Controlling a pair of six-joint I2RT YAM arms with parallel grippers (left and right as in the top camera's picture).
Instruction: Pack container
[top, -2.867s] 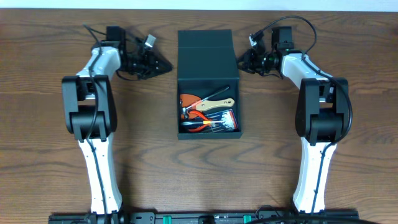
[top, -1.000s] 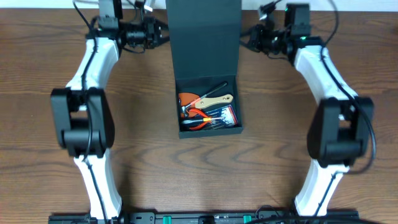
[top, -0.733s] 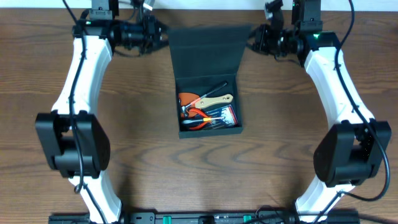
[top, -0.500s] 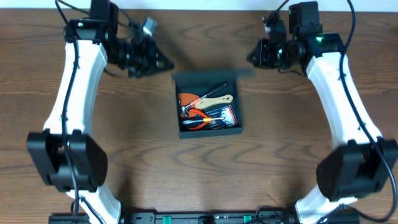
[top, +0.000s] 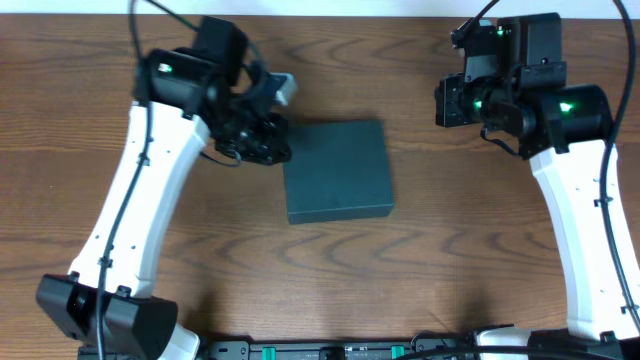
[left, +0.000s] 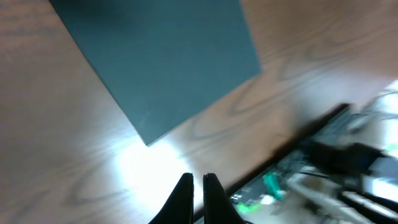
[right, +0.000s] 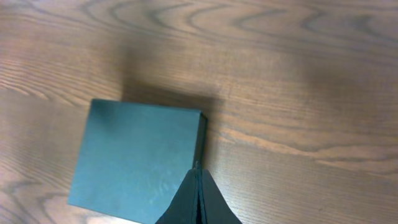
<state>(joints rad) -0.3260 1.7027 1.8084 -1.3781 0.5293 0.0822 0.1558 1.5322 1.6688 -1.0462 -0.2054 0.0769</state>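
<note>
The dark teal-green container (top: 337, 172) lies at the middle of the table with its flap lid down flat, so its contents are hidden. My left gripper (top: 276, 148) is shut and empty, hovering at the box's far left corner. My right gripper (top: 447, 103) is shut and empty, raised to the right of the box and apart from it. In the left wrist view the container (left: 161, 56) lies beyond the closed fingers (left: 198, 181). In the right wrist view the closed fingers (right: 198, 173) hang over the right edge of the container (right: 137, 162).
The box sits on a brown wooden table (top: 450, 250). A black rail with green connectors (top: 330, 350) runs along the table's front edge and also shows in the left wrist view (left: 323, 162).
The lid, earlier held up with the tools in view, has swung down and now covers the box. Both arms have risen, the left one coming close to the box.
</note>
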